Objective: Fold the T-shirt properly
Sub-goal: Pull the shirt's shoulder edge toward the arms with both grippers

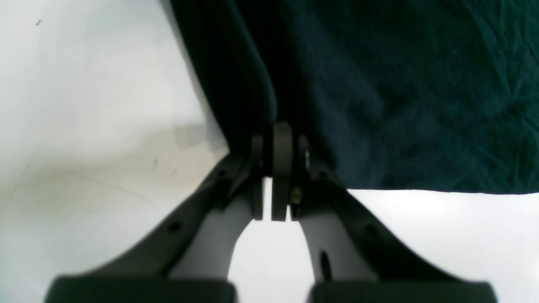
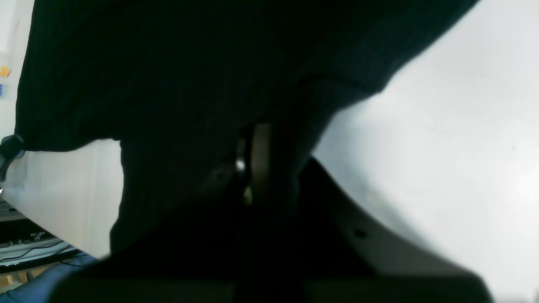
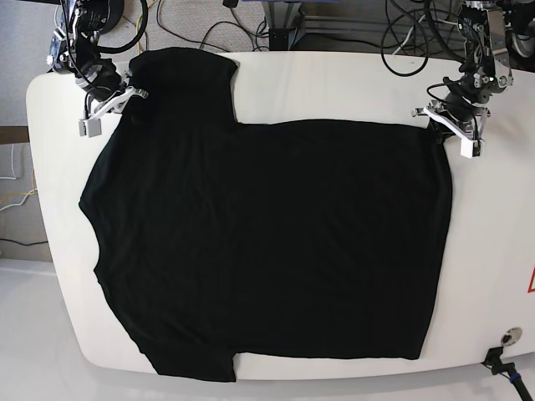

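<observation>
The soft, matte black T-shirt (image 3: 267, 242) lies spread flat on the smooth white counter (image 3: 334, 83). The left claw (image 1: 276, 143) pinches its hem corner; the right claw (image 2: 254, 147) clamps the sleeve fabric.

T-shirt (image 3: 267, 242) flat on table (image 3: 334, 83), a gripper at each far corner.

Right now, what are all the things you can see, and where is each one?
T-shirt: one, black, spread flat across most of the table.
Table: one, white, under the T-shirt.
Cables: several, black, on the floor behind the table's far edge.
Red mark: one, at the table's right edge in the base view.
Left gripper: one, white and black, shut on the T-shirt's far corner, on the base view's right.
Right gripper: one, white and black, shut on the T-shirt by the far sleeve, on the base view's left.
</observation>
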